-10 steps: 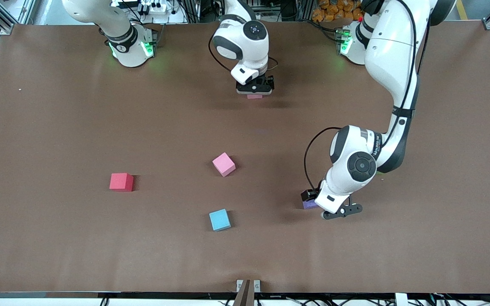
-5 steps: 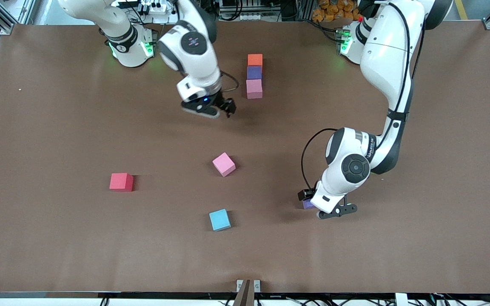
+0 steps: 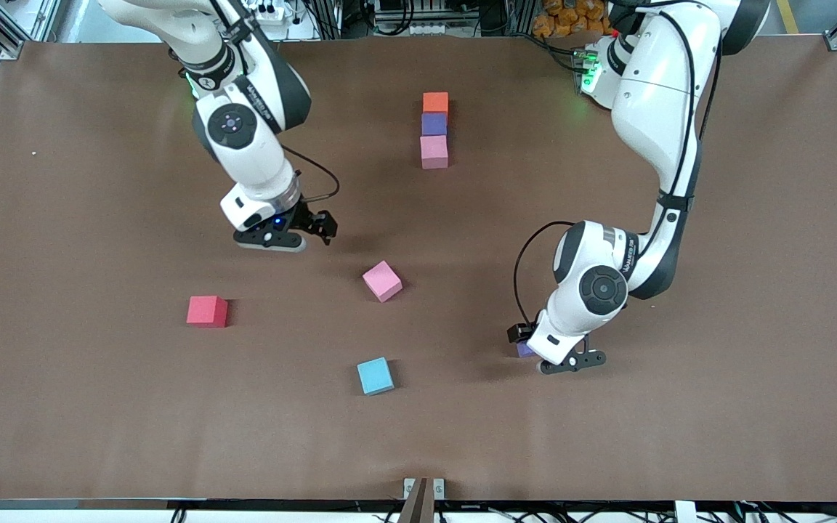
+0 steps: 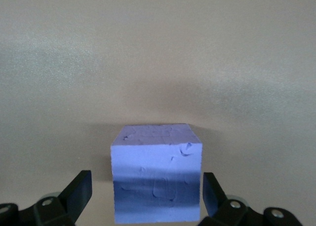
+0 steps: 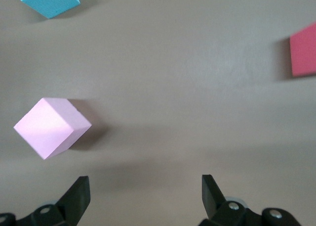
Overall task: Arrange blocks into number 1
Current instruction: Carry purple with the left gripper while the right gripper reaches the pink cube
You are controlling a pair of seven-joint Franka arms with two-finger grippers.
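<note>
A: Left gripper (image 4: 143, 199)?
B: Spread wide, low at the table (image 3: 680, 436), straddling a matte purple foam cube (image 4: 157, 179); no visible contact with either finger.
A: Right gripper (image 5: 143, 196)?
B: Wide open, empty, over bare table near a loose pink foam cube (image 3: 382, 280).
A: Remaining blocks?
B: Orange (image 3: 435, 102), purple (image 3: 434, 123), pink (image 3: 434, 152), touching in a line.

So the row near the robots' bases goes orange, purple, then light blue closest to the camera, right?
Not quite. The row is orange block, purple block, then a pink block nearest the camera, as the front view shows. The light blue cube lies apart, much nearer the camera.
</note>
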